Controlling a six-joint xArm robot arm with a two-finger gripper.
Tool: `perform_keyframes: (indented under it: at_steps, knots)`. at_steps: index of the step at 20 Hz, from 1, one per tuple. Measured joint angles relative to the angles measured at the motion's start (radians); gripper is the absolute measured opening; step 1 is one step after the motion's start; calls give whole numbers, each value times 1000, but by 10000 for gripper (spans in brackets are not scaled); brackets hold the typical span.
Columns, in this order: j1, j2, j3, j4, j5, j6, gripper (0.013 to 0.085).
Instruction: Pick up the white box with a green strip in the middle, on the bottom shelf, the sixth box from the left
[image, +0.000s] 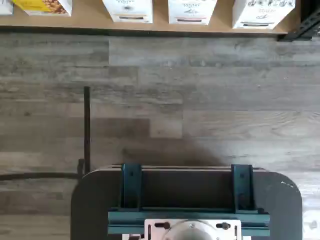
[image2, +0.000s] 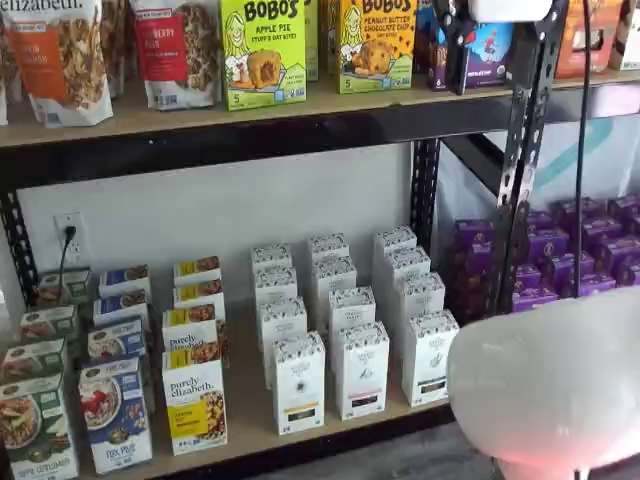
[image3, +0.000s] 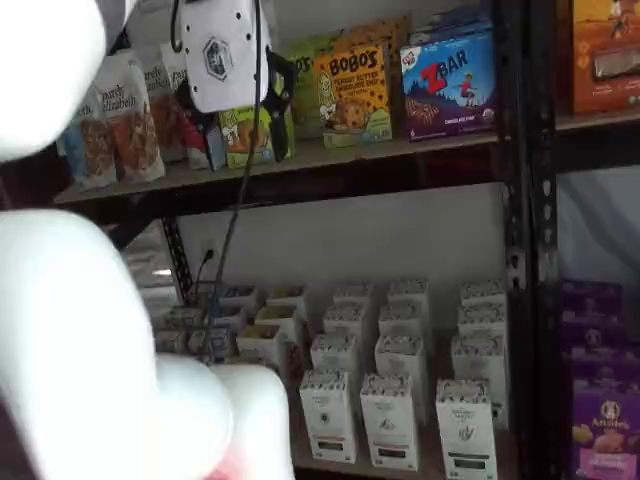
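Two black fingers of the end effector (image3: 238, 132) hang apart, up beside the upper shelf's snack boxes. Well below, the white box (image2: 430, 358) stands upright and closed at the bottom shelf's (image2: 300, 442) front edge, rightmost of three white cartons (image2: 360, 370).

Wrist view looks down at floor and bottom shelf (image: 150, 27) edge; both shelf views face it frontally.

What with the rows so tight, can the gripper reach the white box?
Probably: the white box fronts its row with nothing before it; the gripper hangs higher, by the upper shelf.
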Motion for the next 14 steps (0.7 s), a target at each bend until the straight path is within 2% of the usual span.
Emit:
perform_keyframes:
  at_steps: [1, 2, 3, 4, 7, 10, 14]
  knots:
    - [19, 0, 0, -22, 1, 10, 850]
    - [79, 0, 1, -83, 1, 39, 850]
    - [115, -1, 3, -124, 1, 58, 850]
    - [131, -1, 5, -144, 2, 68, 850]
    - [136, -9, 26, -158, -7, 73, 850]
    - [95, -38, 76, -128, -64, 51, 850]
    - [64, -64, 147, -128, -135, 27, 850]
